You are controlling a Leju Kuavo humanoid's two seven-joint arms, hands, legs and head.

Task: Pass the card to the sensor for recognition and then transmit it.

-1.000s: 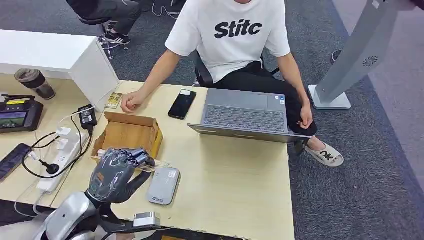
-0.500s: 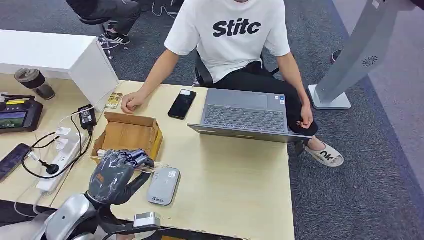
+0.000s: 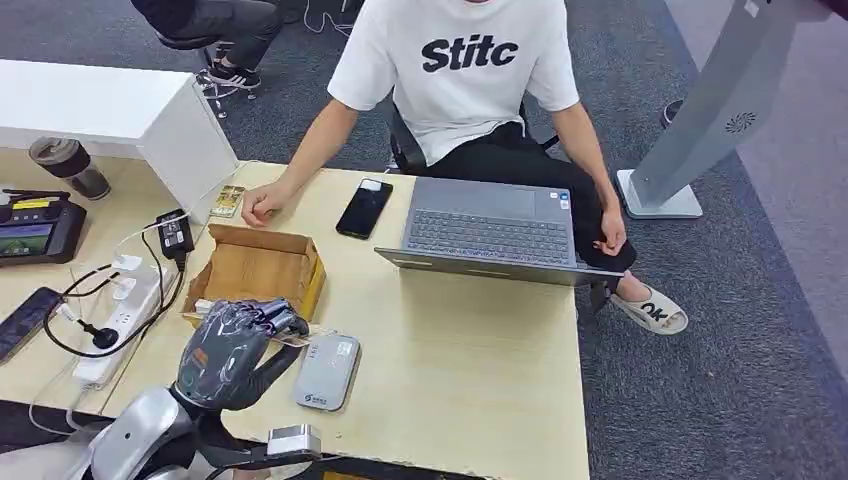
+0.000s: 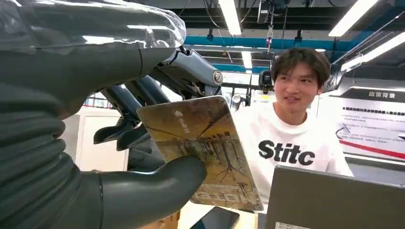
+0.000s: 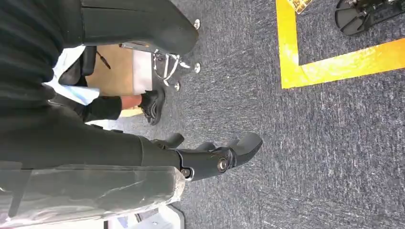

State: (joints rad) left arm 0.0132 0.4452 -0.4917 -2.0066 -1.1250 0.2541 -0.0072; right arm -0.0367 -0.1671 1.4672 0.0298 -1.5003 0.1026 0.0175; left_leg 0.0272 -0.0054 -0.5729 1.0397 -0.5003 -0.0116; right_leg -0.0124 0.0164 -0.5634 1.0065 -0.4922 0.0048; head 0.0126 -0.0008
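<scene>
The left robot hand [image 3: 235,335] pinches the card [image 4: 203,148]; lower it flat onto the sensor [image 3: 327,371] just beside, keeping grip firm.

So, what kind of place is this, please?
Most likely an office or lab workspace. A person sits at a wooden desk with an open laptop, a power strip trails cables, and grey carpet covers the floor. The left wrist view shows strip lights on an open ceiling.
</scene>
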